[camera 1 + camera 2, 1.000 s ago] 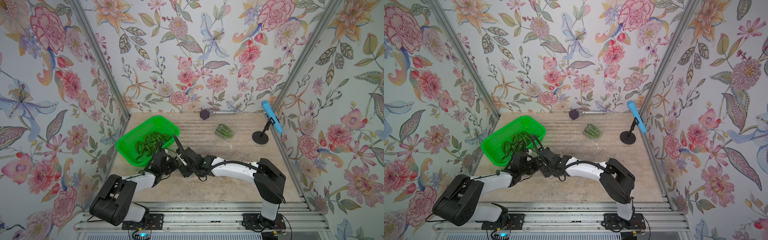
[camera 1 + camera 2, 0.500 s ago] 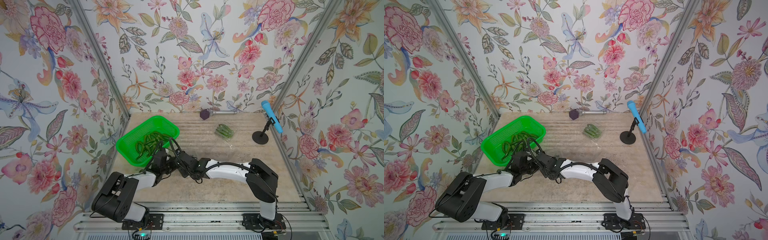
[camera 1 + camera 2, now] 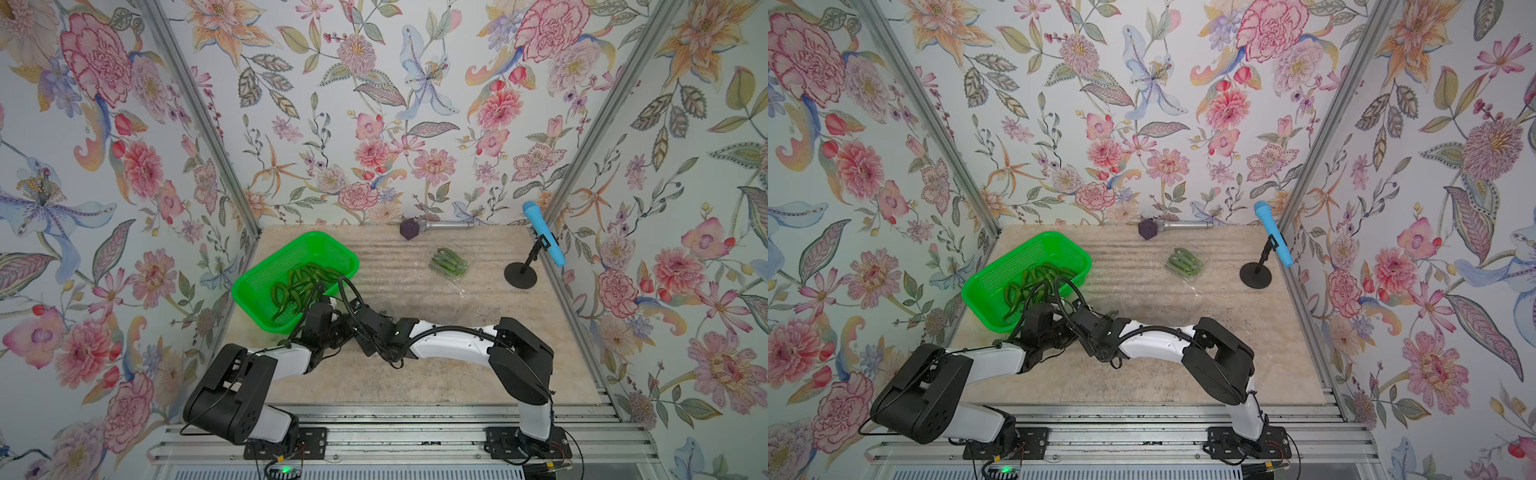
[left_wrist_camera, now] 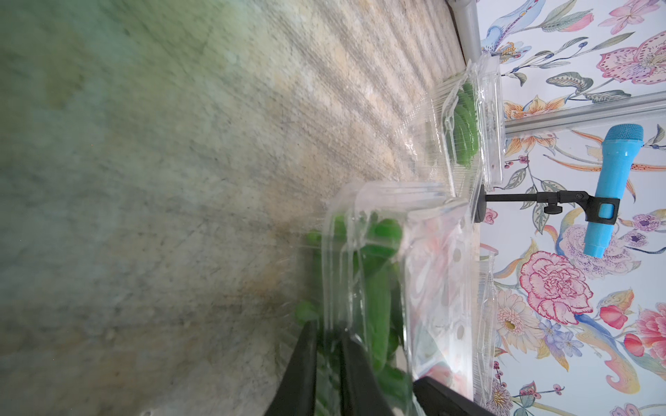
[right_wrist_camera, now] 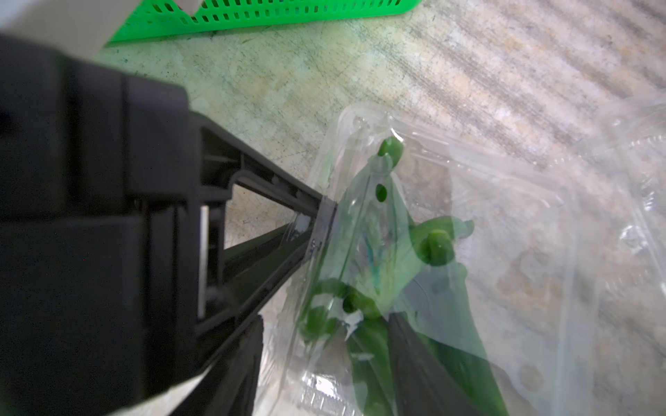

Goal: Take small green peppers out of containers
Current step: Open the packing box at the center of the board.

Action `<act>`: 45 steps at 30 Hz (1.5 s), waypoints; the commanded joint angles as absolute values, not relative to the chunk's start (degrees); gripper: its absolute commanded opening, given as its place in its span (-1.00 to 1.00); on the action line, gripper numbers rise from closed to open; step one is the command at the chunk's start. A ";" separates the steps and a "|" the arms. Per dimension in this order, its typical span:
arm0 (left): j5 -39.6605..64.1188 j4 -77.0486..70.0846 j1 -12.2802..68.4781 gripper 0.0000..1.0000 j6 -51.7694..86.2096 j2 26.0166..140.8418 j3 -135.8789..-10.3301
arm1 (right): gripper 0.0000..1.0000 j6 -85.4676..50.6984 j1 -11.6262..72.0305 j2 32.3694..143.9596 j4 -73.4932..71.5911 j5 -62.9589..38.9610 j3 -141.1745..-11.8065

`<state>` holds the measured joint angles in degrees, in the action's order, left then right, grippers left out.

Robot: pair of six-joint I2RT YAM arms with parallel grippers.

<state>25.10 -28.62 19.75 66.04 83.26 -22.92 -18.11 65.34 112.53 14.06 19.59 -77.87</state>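
Note:
A clear container [image 5: 504, 216] with small green peppers [image 5: 436, 248] inside lies on the table just in front of the green basket. My left gripper [image 4: 326, 331] is shut on the thin rim of that container [image 4: 382, 201]; its closed fingertips [image 5: 322, 223] show in the right wrist view. My right gripper [image 5: 324, 320] has one finger outside the plastic and one over the peppers, closing on that end of the container. In both top views the two wrists hide this container. Another container [image 3: 449, 262] [image 3: 1185, 262] holding peppers lies at the back right.
The green basket [image 3: 257, 286] at the left holds several loose peppers [image 3: 303, 282]. Crumpled clear plastic [image 3: 461, 291] lies near the far container. A blue microphone [image 3: 544, 237] stands on a black stand at the right wall. A purple-headed microphone [image 3: 436, 226] lies along the back wall.
My right arm has moved down slightly beside the left gripper in front of the basket, and its jaws have narrowed onto the container. The left gripper has stayed shut in place.

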 commanded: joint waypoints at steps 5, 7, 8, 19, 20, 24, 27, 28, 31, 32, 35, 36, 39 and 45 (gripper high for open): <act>26.17 -31.17 18.83 -0.69 66.71 84.46 -21.63 | -0.12 -20.58 65.67 116.02 18.11 22.01 -74.51; 26.33 -31.63 18.77 -0.69 66.71 84.87 -21.28 | -0.20 -20.69 65.73 115.75 18.29 22.48 -74.27; 26.41 -31.88 18.72 -0.70 66.81 85.03 -21.23 | -0.22 -20.74 65.77 115.75 18.39 22.58 -74.14; 27.29 -33.41 18.55 -0.75 66.29 87.07 -20.73 | -1.00 -17.88 66.09 115.51 20.93 27.17 -75.85; 27.40 -33.32 18.51 -0.76 66.12 87.20 -20.71 | -1.00 -17.22 66.09 115.50 21.53 28.33 -76.69; 27.63 -32.80 18.57 -0.77 65.50 87.45 -20.55 | -1.00 -14.17 65.37 115.36 23.17 30.72 -79.59; 27.16 -30.75 18.61 -0.78 64.47 87.24 -21.04 | -1.00 -13.27 64.11 114.73 23.36 30.66 -80.31; 26.64 -29.21 18.55 -0.79 63.61 87.04 -21.50 | -1.00 -12.93 63.72 114.29 23.54 30.84 -80.51; 25.40 -24.79 18.56 -0.79 61.65 85.84 -22.75 | -1.00 -13.06 62.69 111.92 23.53 29.53 -80.24; 25.08 -23.99 18.55 -0.79 61.27 85.55 -23.07 | -1.00 -13.10 62.40 111.11 23.23 29.23 -80.16; 24.58 -22.02 18.54 -0.79 60.29 85.56 -24.18 | -1.00 -12.92 61.98 109.53 21.84 29.08 -80.33; 24.62 -22.08 18.56 -0.80 60.22 85.73 -24.32 | -1.00 -12.92 61.80 109.14 21.28 28.69 -80.43; 24.87 -21.91 18.65 -0.80 60.03 86.48 -24.78 | -1.00 -13.40 60.96 107.71 19.40 27.67 -80.93; 24.87 -21.54 18.67 -0.80 59.77 86.75 -24.91 | -1.00 -13.63 59.08 106.80 17.71 26.76 -82.47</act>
<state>27.64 -26.98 19.40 61.43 85.84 -25.08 -13.30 60.73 107.90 17.15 25.28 -81.17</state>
